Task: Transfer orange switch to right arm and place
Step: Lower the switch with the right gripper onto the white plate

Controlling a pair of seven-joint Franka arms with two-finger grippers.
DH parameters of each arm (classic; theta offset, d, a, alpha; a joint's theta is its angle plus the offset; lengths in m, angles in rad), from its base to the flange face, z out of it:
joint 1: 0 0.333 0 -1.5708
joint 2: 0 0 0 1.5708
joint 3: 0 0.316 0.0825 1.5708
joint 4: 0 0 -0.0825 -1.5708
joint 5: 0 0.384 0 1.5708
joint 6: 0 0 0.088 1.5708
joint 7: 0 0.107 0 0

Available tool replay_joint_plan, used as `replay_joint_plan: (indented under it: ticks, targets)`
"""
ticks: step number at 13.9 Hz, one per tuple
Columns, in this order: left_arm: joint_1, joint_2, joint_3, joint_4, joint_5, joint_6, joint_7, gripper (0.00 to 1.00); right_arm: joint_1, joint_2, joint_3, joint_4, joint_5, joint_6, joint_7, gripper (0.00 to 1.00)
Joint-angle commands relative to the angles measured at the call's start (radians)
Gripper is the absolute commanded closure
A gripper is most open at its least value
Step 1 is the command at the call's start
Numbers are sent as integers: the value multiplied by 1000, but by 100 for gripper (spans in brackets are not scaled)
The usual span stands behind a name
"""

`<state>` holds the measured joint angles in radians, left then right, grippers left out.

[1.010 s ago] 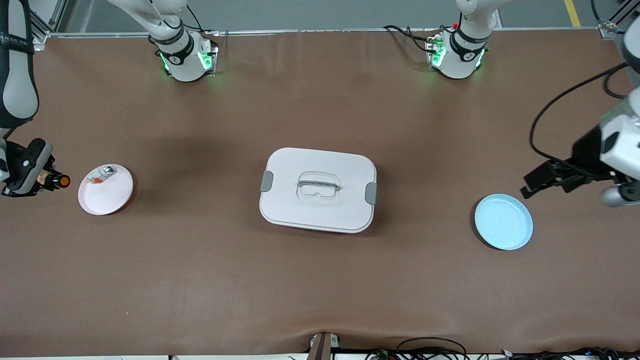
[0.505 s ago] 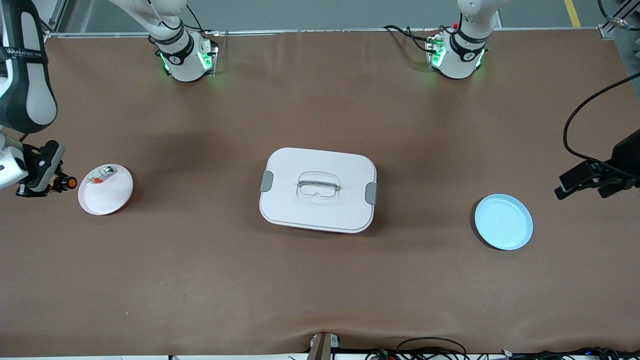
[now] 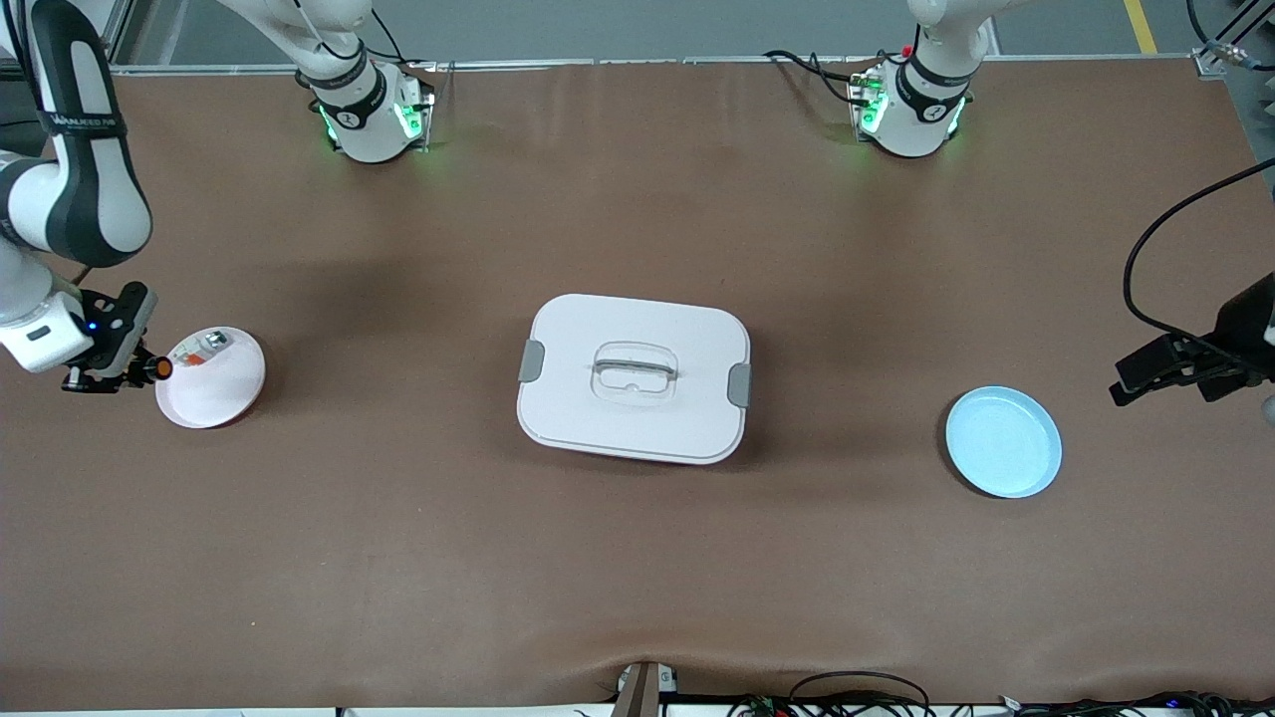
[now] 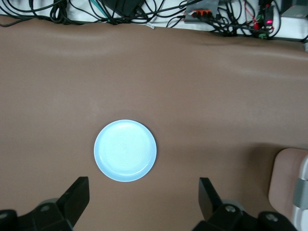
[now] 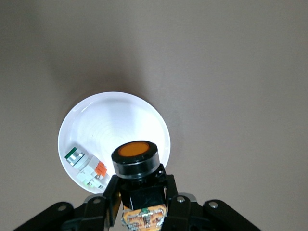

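My right gripper (image 3: pixel 134 369) is shut on the orange switch (image 3: pixel 156 369), a stubby black cylinder with a round orange button end. It holds the switch at the rim of the white plate (image 3: pixel 227 388) at the right arm's end of the table. In the right wrist view the switch (image 5: pixel 135 162) sits between the fingers (image 5: pixel 108 192), over the white plate (image 5: pixel 120 120). My left gripper (image 3: pixel 1155 370) is open and empty, above the table beside the blue plate (image 3: pixel 1003 441). In the left wrist view its fingers (image 4: pixel 79 195) stand wide apart, with the blue plate (image 4: pixel 125 150) below.
A small silver-white piece with a red bit (image 3: pixel 204 349) lies in the white plate; it also shows in the right wrist view (image 5: pixel 86 168). A white lidded box (image 3: pixel 635 376) with a handle stands mid-table. Cables (image 3: pixel 1155 249) hang near the left arm.
My right gripper has carried the orange switch toward the white plate, reaching its rim. My left gripper has drawn away from the blue plate toward the left arm's end of the table.
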<state>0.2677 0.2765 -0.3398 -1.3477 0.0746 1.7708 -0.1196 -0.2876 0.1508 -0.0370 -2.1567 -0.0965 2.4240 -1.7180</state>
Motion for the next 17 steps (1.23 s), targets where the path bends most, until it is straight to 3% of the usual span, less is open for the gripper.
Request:
replay_joint_plan:
  ticks: [1, 6, 10, 17]
  targets:
    - [-99, -22, 109, -2, -25, -22, 14, 0, -32, -10, 17, -58, -28, 59, -47, 100]
    - [-322, -37, 364, -4, -90, -47, 15, 0, -68, 56, 17, -78, -31, 151, -78, 100]
    - [-324, -36, 370, -4, -107, -59, 17, 0, -94, 124, 16, -101, -31, 268, -78, 100]
    - [-301, -39, 360, -11, -105, -59, 31, 0, -88, 135, 16, -118, -32, 297, -74, 100]
